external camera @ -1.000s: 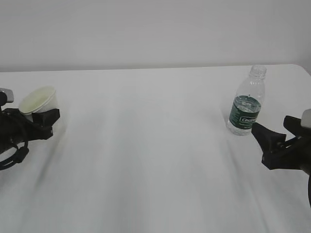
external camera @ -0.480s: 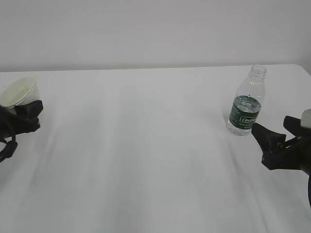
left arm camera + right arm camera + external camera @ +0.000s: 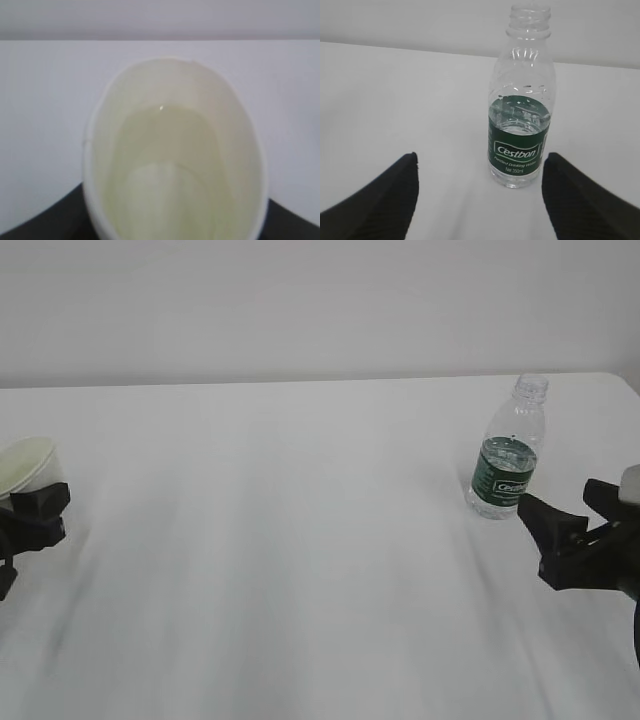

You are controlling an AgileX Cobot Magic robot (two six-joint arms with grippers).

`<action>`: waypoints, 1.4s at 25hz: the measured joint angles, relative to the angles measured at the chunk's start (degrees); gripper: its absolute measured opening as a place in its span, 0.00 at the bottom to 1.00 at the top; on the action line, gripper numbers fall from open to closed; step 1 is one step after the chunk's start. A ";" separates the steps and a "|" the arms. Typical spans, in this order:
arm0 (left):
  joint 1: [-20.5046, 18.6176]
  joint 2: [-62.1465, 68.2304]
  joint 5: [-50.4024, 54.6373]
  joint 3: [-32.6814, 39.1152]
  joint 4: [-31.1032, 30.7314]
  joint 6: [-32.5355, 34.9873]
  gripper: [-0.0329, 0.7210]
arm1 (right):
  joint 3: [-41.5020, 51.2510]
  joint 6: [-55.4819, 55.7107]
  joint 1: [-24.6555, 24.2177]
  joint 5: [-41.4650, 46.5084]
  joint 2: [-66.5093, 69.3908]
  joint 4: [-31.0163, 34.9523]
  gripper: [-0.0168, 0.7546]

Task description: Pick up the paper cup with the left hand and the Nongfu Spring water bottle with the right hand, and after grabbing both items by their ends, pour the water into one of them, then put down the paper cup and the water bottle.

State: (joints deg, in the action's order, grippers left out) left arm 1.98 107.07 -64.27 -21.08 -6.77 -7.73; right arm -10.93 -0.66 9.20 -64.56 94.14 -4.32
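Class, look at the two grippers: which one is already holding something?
The left hand, at the table's left edge: it grips the paper cup. The right hand stands open, apart from the Cestbon water bottle.

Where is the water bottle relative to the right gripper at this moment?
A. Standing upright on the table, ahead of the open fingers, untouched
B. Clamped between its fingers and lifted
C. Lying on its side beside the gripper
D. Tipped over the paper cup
A: the water bottle stands upright on the table, with the right gripper open and both fingers short of it, apart from its sides.
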 joint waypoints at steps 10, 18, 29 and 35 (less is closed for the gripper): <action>0.00 0.61 -0.07 0.23 0.10 0.04 0.58 | 0.00 0.00 0.00 0.00 0.00 -0.47 0.78; 0.00 4.49 -0.07 -2.89 -0.97 0.04 0.57 | 0.00 0.00 0.00 0.00 0.00 -0.60 0.78; 0.00 7.30 -0.07 -6.55 -0.97 0.04 0.57 | 0.00 0.00 0.00 0.00 0.00 -0.19 0.78; 0.00 9.14 -0.50 -9.44 -1.00 0.04 0.57 | 0.00 0.00 0.00 0.00 0.00 -0.19 0.78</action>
State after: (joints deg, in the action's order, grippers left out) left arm 1.98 116.21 -64.77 -30.52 -7.77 -7.69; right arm -10.93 -0.66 9.20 -64.56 94.14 -4.52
